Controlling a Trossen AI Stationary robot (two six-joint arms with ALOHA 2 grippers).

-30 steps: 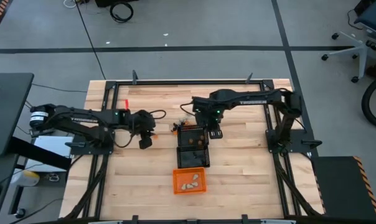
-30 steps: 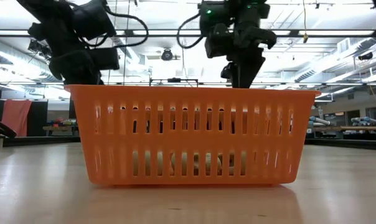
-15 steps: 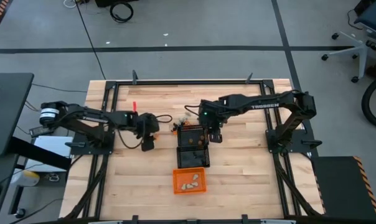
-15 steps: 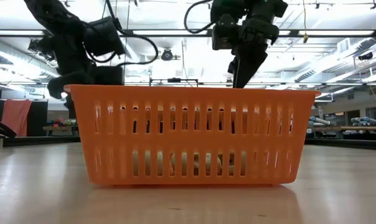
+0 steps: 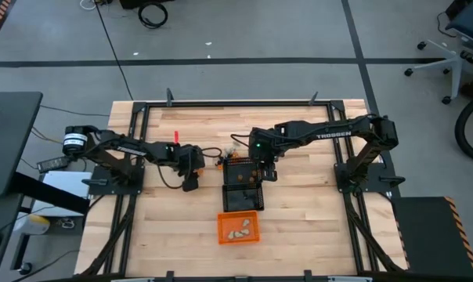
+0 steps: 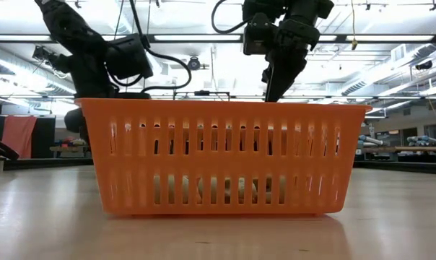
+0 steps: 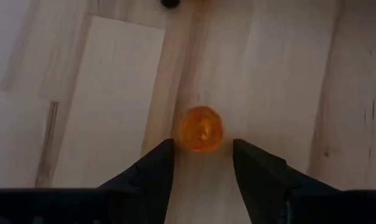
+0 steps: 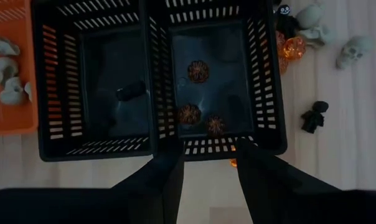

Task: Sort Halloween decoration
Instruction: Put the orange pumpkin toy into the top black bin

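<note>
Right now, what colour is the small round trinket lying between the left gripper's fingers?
Translucent orange. The trinket shows best in the left wrist view, on the wooden table.

We reach our left arm in from the left side, wrist bent down, left gripper low with fingers parted. Our right arm stretches in from the right, right gripper pointing down, fingers apart.

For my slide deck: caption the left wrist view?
Left gripper, fingers open, poised over a small orange trinket lying on the wooden table.
</note>
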